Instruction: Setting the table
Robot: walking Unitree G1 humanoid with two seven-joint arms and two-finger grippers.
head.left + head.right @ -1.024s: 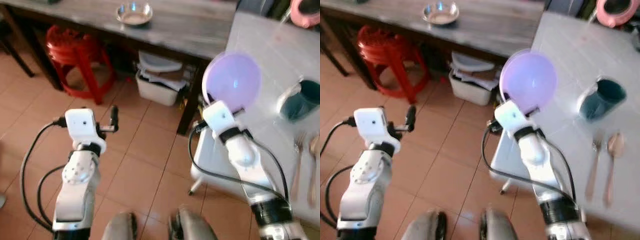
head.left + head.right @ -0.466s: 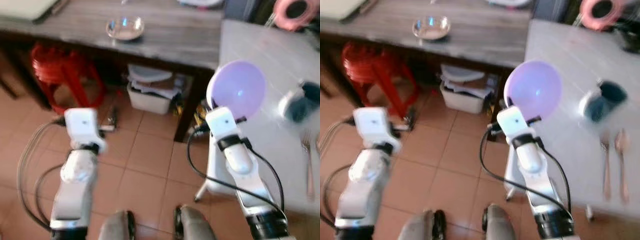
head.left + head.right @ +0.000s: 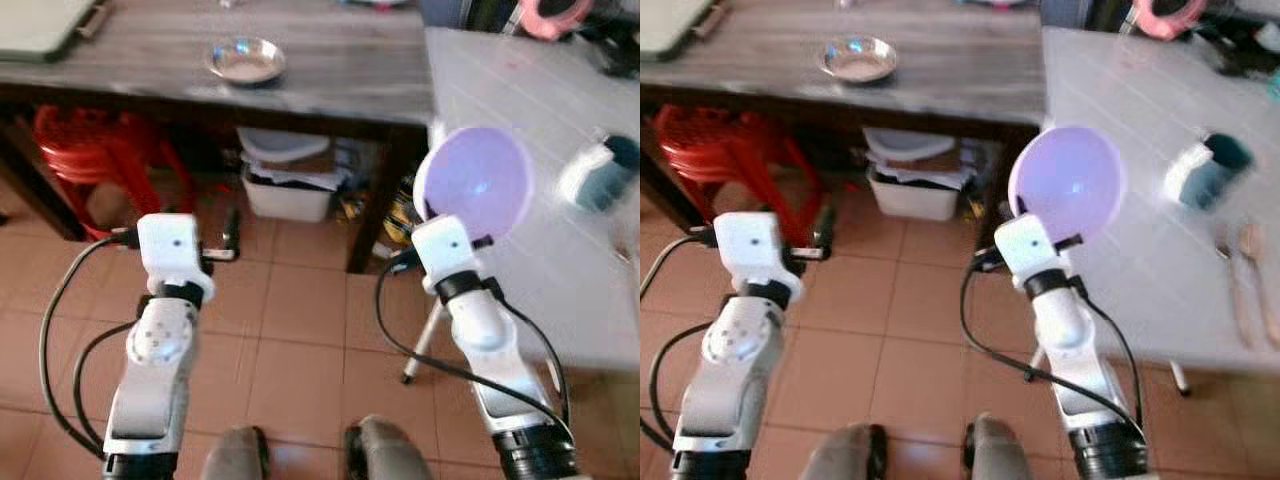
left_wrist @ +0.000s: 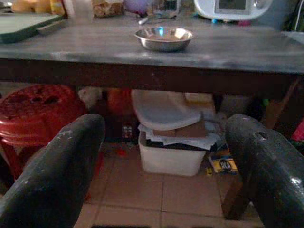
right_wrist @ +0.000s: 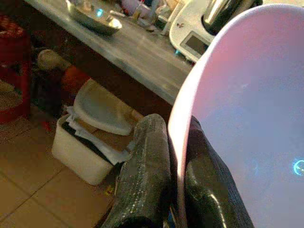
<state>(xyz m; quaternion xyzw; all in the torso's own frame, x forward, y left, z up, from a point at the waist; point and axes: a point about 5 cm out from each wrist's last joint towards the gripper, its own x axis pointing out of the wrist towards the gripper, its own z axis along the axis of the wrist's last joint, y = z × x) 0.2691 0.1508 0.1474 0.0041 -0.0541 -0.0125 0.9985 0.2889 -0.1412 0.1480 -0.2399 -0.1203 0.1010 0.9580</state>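
Bowl rides in the right gripper, jaws clamped on its rim, beside the white worktop where mug, fork and spoon already lie; placing remains. Left gripper hangs open, empty.

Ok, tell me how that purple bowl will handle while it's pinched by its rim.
The purple bowl looks thin and rigid, probably light plastic. The right gripper clamps only its rim, so it may pivot or slip if jolted. Its smooth, glossy surface suggests little friction.
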